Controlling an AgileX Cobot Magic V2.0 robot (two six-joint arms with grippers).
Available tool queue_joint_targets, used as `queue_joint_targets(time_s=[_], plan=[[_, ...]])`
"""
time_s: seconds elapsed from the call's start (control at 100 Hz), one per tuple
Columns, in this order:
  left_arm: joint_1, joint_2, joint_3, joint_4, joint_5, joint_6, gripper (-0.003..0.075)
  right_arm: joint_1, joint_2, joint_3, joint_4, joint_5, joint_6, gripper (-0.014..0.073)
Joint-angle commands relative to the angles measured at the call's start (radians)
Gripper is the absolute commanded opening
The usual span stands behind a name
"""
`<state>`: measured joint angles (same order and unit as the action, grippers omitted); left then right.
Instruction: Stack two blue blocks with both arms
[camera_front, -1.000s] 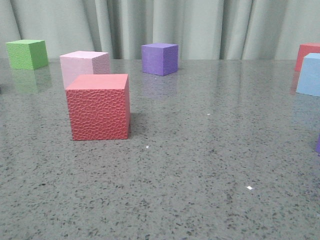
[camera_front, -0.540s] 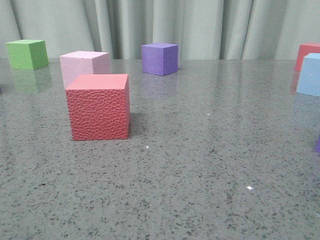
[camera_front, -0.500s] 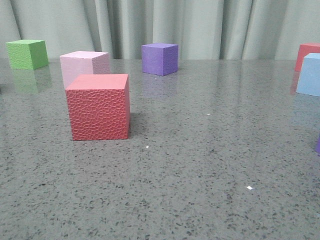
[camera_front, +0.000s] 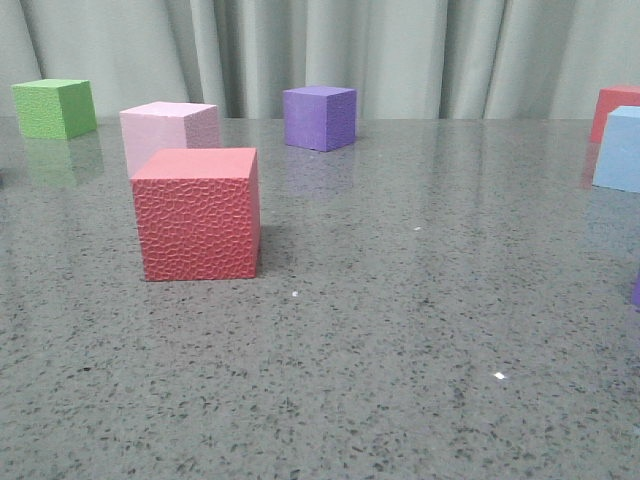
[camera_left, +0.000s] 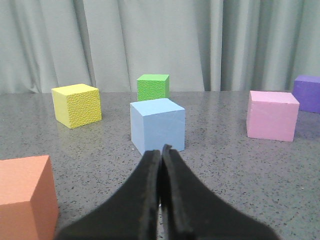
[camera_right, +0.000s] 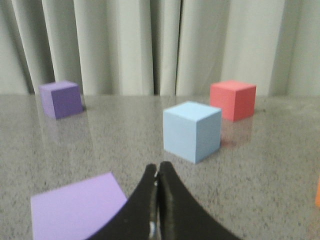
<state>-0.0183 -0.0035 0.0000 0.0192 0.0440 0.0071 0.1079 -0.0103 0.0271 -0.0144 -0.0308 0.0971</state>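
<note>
Resting closed, my left gripper (camera_left: 161, 152) has its two dark fingers pressed together with nothing between them. One blue block (camera_left: 157, 125) stands upright on the grey speckled counter (camera_left: 220, 170) directly ahead of those fingertips, apart from them. Around that block in the left wrist view: a yellow cube (camera_left: 77, 105) to one side, a green cube (camera_left: 153, 87) behind it near the curtain (camera_left: 150, 45), a pink cube (camera_left: 272, 115) on the other side, and an orange cube (camera_left: 25, 195) close to the camera.

My right gripper (camera_right: 158, 170) is likewise closed and empty, fingers touching. The second blue block (camera_right: 192, 131) sits ahead of it on the counter, not in contact. A red cube (camera_right: 232, 99) stands just behind that block, a purple cube (camera_right: 61, 99) lies well apart, and a lilac cube (camera_right: 75, 207) is near the camera.

From the front view, only the second blue block appears, cut by the right edge; neither gripper shows there. The two blocks are not stacked.
</note>
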Motion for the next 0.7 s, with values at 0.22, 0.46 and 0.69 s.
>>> queue_joint_targets(time_s=[0.22, 0.46, 0.69], plan=[[-0.006, -0.022, -0.062, -0.060, 0.023, -0.007, -0.0019, 0.000, -0.014, -0.125, 0.024, 0.017, -0.006, -0.0122], [-0.006, 0.118, -0.248, -0.128, 0.180, -0.007, -0.0019, 0.000, 0.104, -0.351, 0.024, 0.268, -0.006, -0.0122], [-0.006, 0.360, -0.507, -0.128, 0.460, -0.007, -0.0019, 0.000, 0.278, -0.561, 0.027, 0.493, -0.006, -0.0122]])
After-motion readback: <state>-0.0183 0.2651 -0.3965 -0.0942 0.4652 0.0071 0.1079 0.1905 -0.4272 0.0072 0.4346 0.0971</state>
